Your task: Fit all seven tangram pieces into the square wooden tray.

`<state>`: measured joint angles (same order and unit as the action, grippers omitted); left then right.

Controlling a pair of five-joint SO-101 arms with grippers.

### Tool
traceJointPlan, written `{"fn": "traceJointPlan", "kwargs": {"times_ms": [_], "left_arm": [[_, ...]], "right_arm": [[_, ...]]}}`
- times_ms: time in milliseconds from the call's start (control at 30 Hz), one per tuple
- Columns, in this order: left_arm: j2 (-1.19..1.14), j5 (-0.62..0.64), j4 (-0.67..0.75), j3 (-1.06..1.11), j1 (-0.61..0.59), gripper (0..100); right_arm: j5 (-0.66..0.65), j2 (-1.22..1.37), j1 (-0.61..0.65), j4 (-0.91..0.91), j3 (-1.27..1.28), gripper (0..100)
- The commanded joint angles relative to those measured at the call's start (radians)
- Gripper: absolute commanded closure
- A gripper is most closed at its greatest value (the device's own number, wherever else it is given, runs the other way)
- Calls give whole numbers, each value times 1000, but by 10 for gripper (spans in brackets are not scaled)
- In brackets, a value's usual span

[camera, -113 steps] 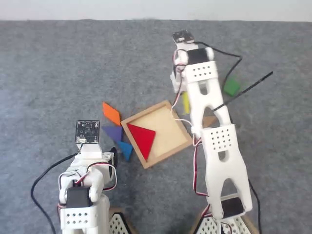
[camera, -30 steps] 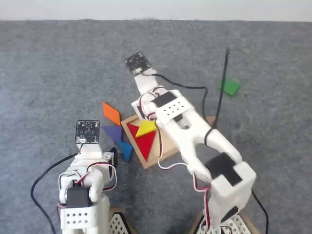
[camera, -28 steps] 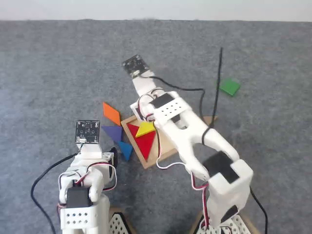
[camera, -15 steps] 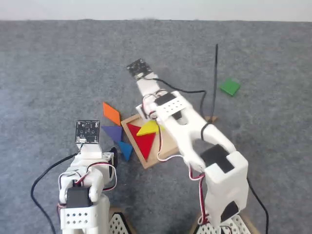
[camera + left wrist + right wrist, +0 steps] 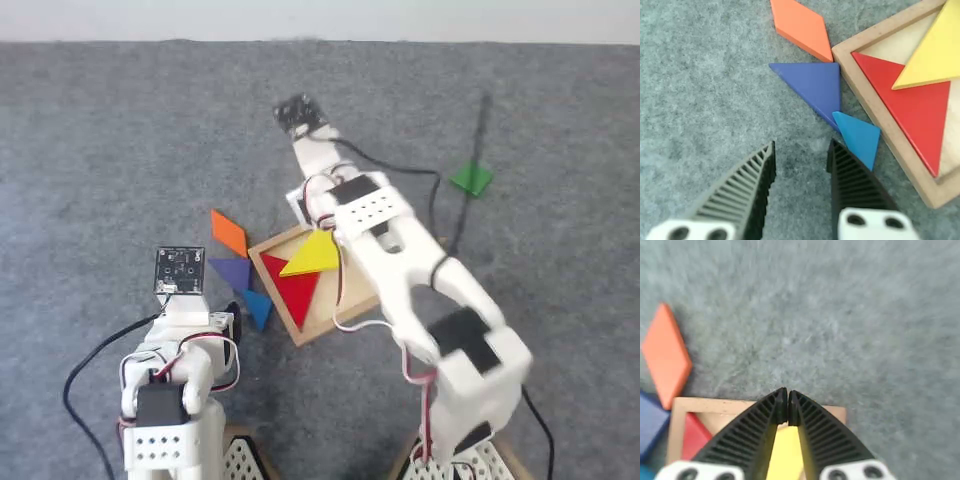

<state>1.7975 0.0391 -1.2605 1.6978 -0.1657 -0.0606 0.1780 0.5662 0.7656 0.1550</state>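
Table cover (image 5: pixel 120 150): grey, short nubbly pile like carpet, flat under everything.
Left gripper (image 5: pixel 801 145): nearest the arm bases. Dark ribbed fingers parted with bare grey cover between them, gripping nothing. It hangs over the cover just beside the small blue triangle.
Small blue triangle (image 5: pixel 858 137): light blue, flat, matte, with sharp corners. One corner touches the dark blue triangle, and another meets the tray's outer rim.
Dark blue triangle (image 5: pixel 812 85): larger, same flat painted look. It lies on the cover between the small blue triangle and the orange parallelogram, close beside the tray corner.
Tray (image 5: pixel 874 100): square, pale bare wood with a raised rim and a lighter floor, turned corner-on to the arms.
Red triangle (image 5: pixel 295 285): large, flat on the tray floor, tucked into the corner on the left arm's side.
Yellow triangle (image 5: pixel 315 255): large, smooth, bright. It sits over the tray, overlapping the red triangle's upper part from above. Whether the two touch cannot be told.
Right gripper (image 5: pixel 785 400): ribbed dark fingers closed tip to tip on nothing, above the yellow triangle, whose yellow face shows between them. It is over the tray's far rim.
Orange parallelogram (image 5: pixel 229 232): flat on the cover, just beyond the dark blue triangle, outside the tray.
Green square (image 5: pixel 471 179): small, farthest out, alone on the cover and well apart from the tray.
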Motion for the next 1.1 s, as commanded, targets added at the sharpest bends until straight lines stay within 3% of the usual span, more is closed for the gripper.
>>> {"fn": "traceJointPlan", "kwargs": {"times_ms": [0, 133, 333, 1067], "left_arm": [[23, -2, -3, -15, 3, 836], [23, -2, -3, -15, 3, 836], [23, -2, -3, -15, 3, 836], [23, -2, -3, -15, 3, 836]], "right_arm": [[-15, -245, 7, 76, 94, 992], [-120, -446, 61, 39, 354, 992], [-146, -503, 147, -18, 560, 992], [-146, -188, 170, -88, 423, 992]]}}
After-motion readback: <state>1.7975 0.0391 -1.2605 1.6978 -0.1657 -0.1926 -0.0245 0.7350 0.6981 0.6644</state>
